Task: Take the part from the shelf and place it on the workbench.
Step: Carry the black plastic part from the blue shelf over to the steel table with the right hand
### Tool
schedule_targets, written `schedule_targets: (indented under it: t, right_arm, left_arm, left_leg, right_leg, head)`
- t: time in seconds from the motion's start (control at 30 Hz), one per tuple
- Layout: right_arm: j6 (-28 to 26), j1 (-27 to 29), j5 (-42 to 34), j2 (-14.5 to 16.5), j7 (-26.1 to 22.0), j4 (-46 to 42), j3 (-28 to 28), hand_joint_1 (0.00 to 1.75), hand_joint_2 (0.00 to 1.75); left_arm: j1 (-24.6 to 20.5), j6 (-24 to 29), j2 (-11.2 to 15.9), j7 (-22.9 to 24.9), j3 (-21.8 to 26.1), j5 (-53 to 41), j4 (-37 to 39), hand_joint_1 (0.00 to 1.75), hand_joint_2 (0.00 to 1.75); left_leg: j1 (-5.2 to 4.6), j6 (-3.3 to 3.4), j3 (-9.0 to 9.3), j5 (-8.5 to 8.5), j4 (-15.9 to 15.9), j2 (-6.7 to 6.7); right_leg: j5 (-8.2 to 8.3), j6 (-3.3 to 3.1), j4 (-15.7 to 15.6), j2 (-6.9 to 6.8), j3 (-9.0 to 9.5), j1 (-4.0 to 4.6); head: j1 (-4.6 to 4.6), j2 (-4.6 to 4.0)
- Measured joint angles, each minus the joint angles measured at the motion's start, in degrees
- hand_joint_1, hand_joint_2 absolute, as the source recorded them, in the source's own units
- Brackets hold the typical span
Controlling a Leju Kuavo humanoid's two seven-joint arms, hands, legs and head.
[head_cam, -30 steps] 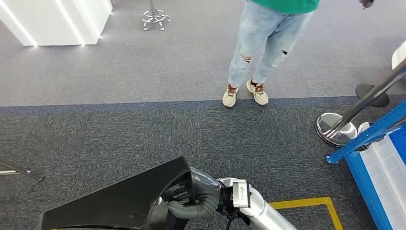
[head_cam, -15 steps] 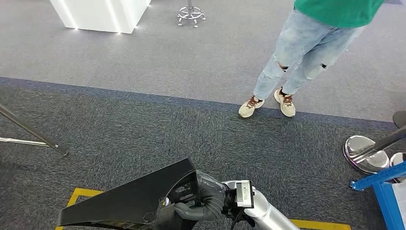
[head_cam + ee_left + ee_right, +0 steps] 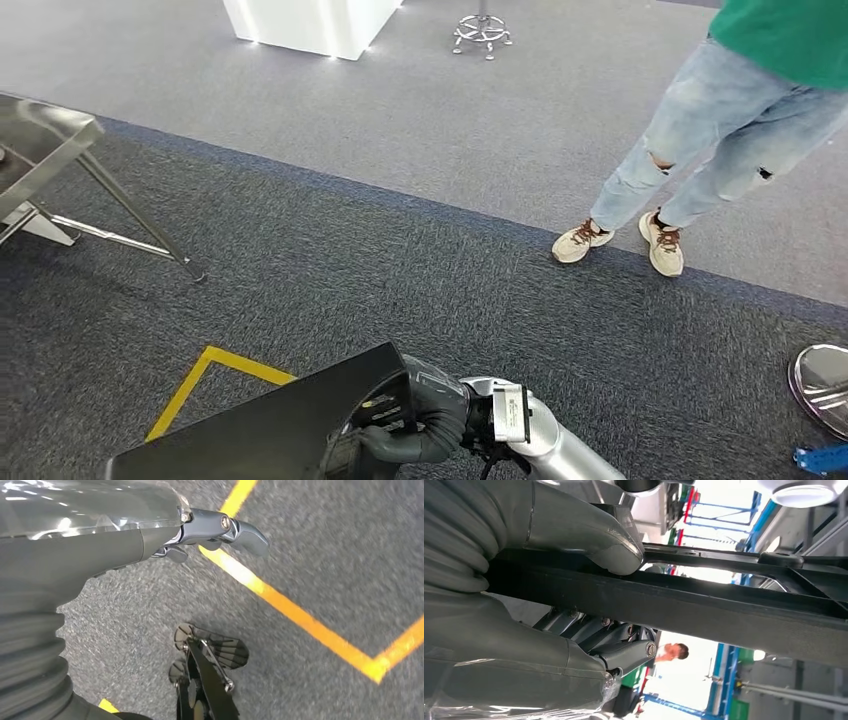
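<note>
Dark grey carpet [image 3: 330, 270] with yellow floor tape [image 3: 200, 385] meets lighter grey carpet [image 3: 480, 120], where a white lit-edged counter [image 3: 310, 20] and chrome stool base [image 3: 482, 30] stand beyond a steel-legged table [image 3: 45, 135].

A: What does your part [image 3: 270, 425] look like?

B: You have a flat black panel, matte, with a curved cut-out at its near end.

A: Its pose and place?

B: It's off the floor, tilted, one end raised. You see it low in the head view, above dark carpet; the wrist view shows its long black bars.
</note>
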Motion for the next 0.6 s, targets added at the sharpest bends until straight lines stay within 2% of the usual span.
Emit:
schedule_targets:
  t: [0.07,0.1,0.13,0.2,0.23,0.3,0.33,0.37,0.4,0.43,0.47,0.5,0.53,0.57,0.6]
  right_arm:
    - [-0.1,0.04,0.11,-0.09,-0.29,-0.89,-0.01,1.71,1.75]
    - [-0.22,0.09,0.31,-0.13,-0.36,-1.29,-0.02,1.71,1.75]
    - [-0.41,0.15,0.6,-0.17,-0.37,-1.68,-0.03,1.71,1.75]
    - [-0.89,0.24,1.31,-0.21,-0.08,-2.57,-0.04,1.71,1.75]
    - [-1.12,0.24,1.59,-0.22,0.27,-3.1,-0.04,1.71,1.75]
    - [-1.53,0.12,1.91,-0.24,0.99,-3.93,-0.03,1.71,1.75]
    - [-1.72,0.05,1.97,-0.25,1.32,-4.06,-0.02,1.71,1.75]
    - [-1.87,-0.07,2.0,-0.25,1.51,-3.96,-0.02,1.71,1.75]
    - [-1.97,-0.22,2.02,-0.24,1.65,-3.72,-0.01,1.71,1.75]
    - [-2.02,-0.42,2.05,-0.23,1.72,-3.43,-0.01,1.71,1.75]
    - [-2.04,-0.68,2.07,-0.22,1.68,-3.14,0.0,1.71,1.75]
    - [-2.06,-0.96,2.07,-0.21,1.63,-2.89,0.0,1.71,1.75]
    - [-2.07,-1.25,2.07,-0.21,1.57,-2.67,0.0,1.71,1.75]
    - [-2.07,-1.49,2.06,-0.21,1.48,-2.45,0.0,1.71,1.75]
    - [-2.08,-1.67,2.04,-0.21,1.33,-2.24,0.0,1.71,1.75]
  left_arm:
    - [-0.05,0.2,0.1,-0.46,-0.01,0.01,0.0,0.0,1.75]
    - [-0.13,0.17,0.16,-0.78,-0.02,0.03,-0.01,0.0,1.75]
    - [-0.18,0.12,0.2,-1.2,-0.03,0.05,0.0,0.0,1.75]
    - [-0.13,0.02,0.25,-2.27,-0.11,0.08,0.0,0.0,1.75]
    - [-0.14,-0.2,0.23,-2.67,-0.19,0.03,0.0,0.0,1.75]
    - [-0.4,-1.01,0.18,-2.82,-0.44,-0.25,-0.01,0.0,1.75]
    - [-0.61,-1.64,0.13,-2.56,-0.6,-0.36,-0.01,0.0,1.75]
    - [-0.77,-2.35,0.08,-2.21,-0.75,-0.31,-0.01,0.0,1.75]
    - [-0.87,-3.12,0.02,-1.9,-0.88,-0.16,-0.01,0.0,1.75]
    - [-0.9,-3.82,-0.07,-1.69,-0.98,0.06,-0.01,0.0,1.75]
    - [-0.89,-4.37,-0.19,-1.59,-1.07,0.26,-0.01,0.0,1.75]
    - [-0.88,-4.71,-0.36,-1.57,-1.14,0.37,-0.01,0.0,1.75]
    - [-0.88,-4.9,-0.55,-1.55,-1.21,0.46,-0.01,0.0,1.75]
    - [-0.92,-5.04,-0.74,-1.56,-1.29,0.52,-0.01,0.0,1.75]
    - [-0.94,-5.12,-0.87,-1.59,-1.37,0.57,-0.01,0.0,1.75]
  left_leg:
    - [-0.34,0.47,4.48,2.43,-7.91,2.16]
    - [-0.58,0.88,5.74,2.9,-10.25,2.9]
    - [-0.84,1.28,6.07,2.82,-11.12,3.13]
    - [-0.9,2.02,5.97,3.06,-11.33,1.89]
    - [-0.79,2.33,6.02,3.24,-11.56,1.28]
    - [-0.49,3.01,6.19,3.62,-11.98,0.19]
    - [-0.51,3.18,6.15,3.69,-12.01,-0.36]
    - [-0.51,3.31,6.09,3.74,-11.99,-0.99]
    - [-0.52,3.33,6.05,3.75,-11.95,-1.73]
    - [-0.52,3.33,6.02,3.76,-11.88,-2.52]
    - [-0.5,3.3,6.01,3.75,-11.77,-3.37]
    - [-0.48,3.24,6.02,3.72,-11.61,-4.2]
    - [-0.45,3.13,6.01,3.65,-11.42,-5.02]
    - [-0.49,2.9,5.88,3.57,-11.15,-5.82]
    - [-0.48,2.6,5.66,3.56,-10.99,-6.54]
  right_leg:
    - [-0.27,0.37,0.14,-1.26,0.16,0.18]
    - [-0.4,0.61,0.22,-1.8,0.21,0.31]
    - [-0.5,0.84,0.26,-2.31,0.25,0.41]
    - [-0.7,1.39,0.3,-3.03,0.36,0.39]
    - [-1.08,1.73,0.72,-2.23,0.29,0.25]
    - [-3.43,2.3,4.34,0.95,-1.25,-0.06]
    - [-5.21,2.45,7.75,2.57,-2.86,-0.19]
    - [-6.93,2.56,11.66,3.32,-4.83,-0.25]
    - [-7.93,2.64,14.88,3.59,-6.53,-0.27]
    - [-7.88,2.69,16.46,3.67,-7.48,-0.3]
    - [-6.7,2.68,15.9,3.77,-7.38,-0.37]
    - [-4.66,2.63,13.23,4.12,-6.23,-0.5]
    - [-2.48,2.53,9.33,5.07,-4.49,-0.66]
    - [-0.98,2.42,5.61,6.48,-2.81,-0.87]
    - [-0.15,2.31,2.97,7.62,-1.65,-1.0]
  head:
    - [0.02,0.0]
    - [0.04,0.0]
    - [0.06,0.0]
    - [0.07,0.0]
    - [0.07,0.0]
    - [0.09,0.0]
    - [0.1,0.0]
    - [0.1,0.0]
    - [0.1,0.0]
    - [0.1,0.0]
    - [0.1,0.0]
    - [0.1,0.0]
    - [0.11,0.0]
    - [0.1,0.0]
    - [0.09,0.0]
